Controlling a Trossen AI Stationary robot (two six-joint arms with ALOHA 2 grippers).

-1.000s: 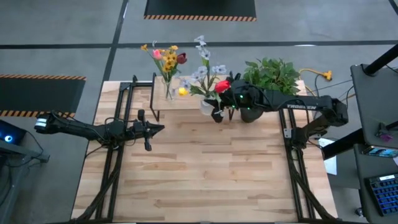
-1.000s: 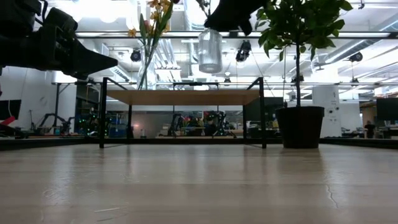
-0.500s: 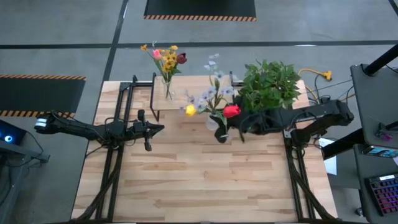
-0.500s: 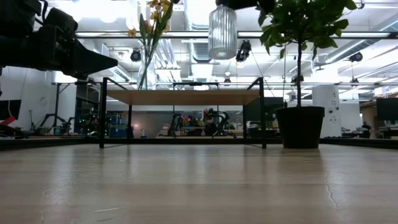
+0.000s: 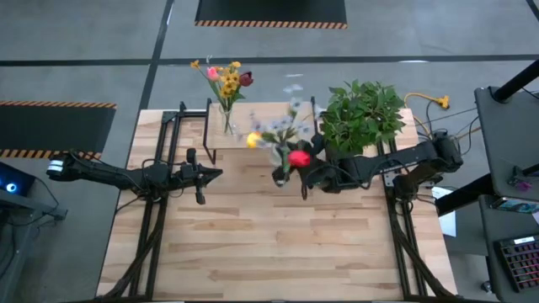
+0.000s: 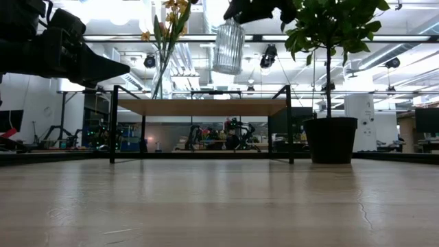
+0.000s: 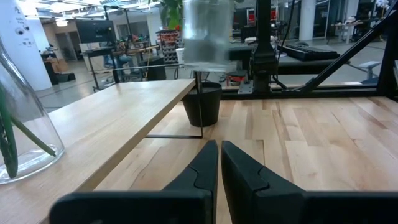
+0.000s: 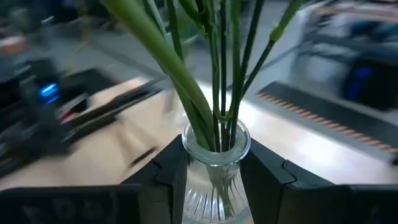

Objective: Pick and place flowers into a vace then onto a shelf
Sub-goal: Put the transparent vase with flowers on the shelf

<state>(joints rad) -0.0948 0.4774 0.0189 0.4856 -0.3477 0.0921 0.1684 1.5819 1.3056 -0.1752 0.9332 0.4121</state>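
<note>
My right gripper [image 5: 305,178] [image 8: 215,177] is shut on a ribbed clear glass vase [image 5: 280,174] [image 6: 228,46] carrying flowers: a red head [image 5: 298,157], a yellow one [image 5: 253,140], pale sprays [image 5: 290,109] and green stems [image 8: 211,74]. It hangs in the air near the shelf's right end. The shelf [image 6: 199,108] [image 7: 118,118] stands at the table's far side. A second clear vase [image 5: 226,119] [image 7: 25,130] with yellow, pink and maroon flowers [image 5: 226,77] stands on its left part. My left gripper [image 5: 212,174] [image 7: 219,163] waits, shut, at the table's left. My right gripper pinches the vase's narrow neck [image 8: 214,155], just below the rim, between its two fingers [image 8: 171,171]. They come level from the table's right. The vase is lifted clear, higher than the shelf top, its body slightly tilted, the flowers rising above the fingers.
A bushy potted plant [image 5: 362,114] in a black pot [image 6: 330,139] stands on the table right of the shelf, close behind my right arm. The near wooden table top [image 5: 278,244] lies bare. The shelf's black legs [image 6: 289,123] stand at the far side.
My right gripper has carried the vase of flowers away from the shelf and potted plant toward the table's near edge, then a little to the left. The vase stays lifted and has tipped slightly. My left arm has kept still.
</note>
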